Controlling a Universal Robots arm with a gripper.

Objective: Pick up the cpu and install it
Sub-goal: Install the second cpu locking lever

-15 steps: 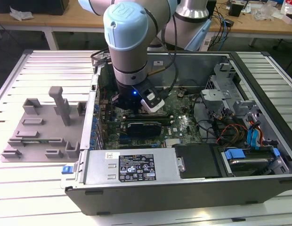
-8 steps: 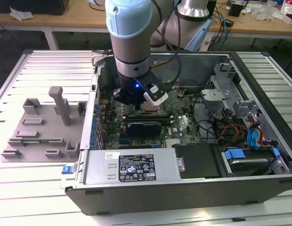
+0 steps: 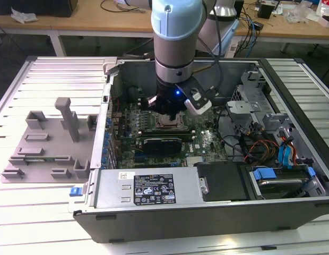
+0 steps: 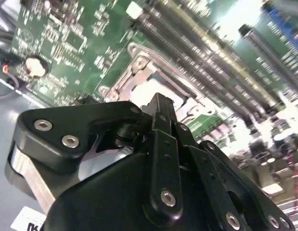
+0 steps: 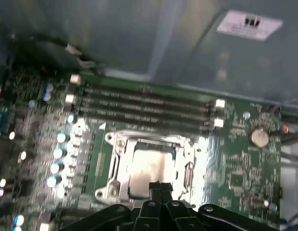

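Black gripper [image 5: 158,188] hovering over the silvery square cpu [image 5: 151,166].
Its fingertips are pressing together, holding nothing; the cpu is sitting inside the metal socket frame [image 5: 115,163].

cpu [image 5: 151,168]: small flat square chip, silvery-white metal top, kinda shiny with glare. Lies flat, face up, inside socket frame [image 5: 115,144] on green motherboard [image 5: 240,159], edges square to frame. Sits just beside row of long memory slots [image 5: 144,103]. In first wrist view one edge partly hidden behind claw [image 5: 158,188] tips. In exterior view spot sits right under arm, chip itself hard to make out there.
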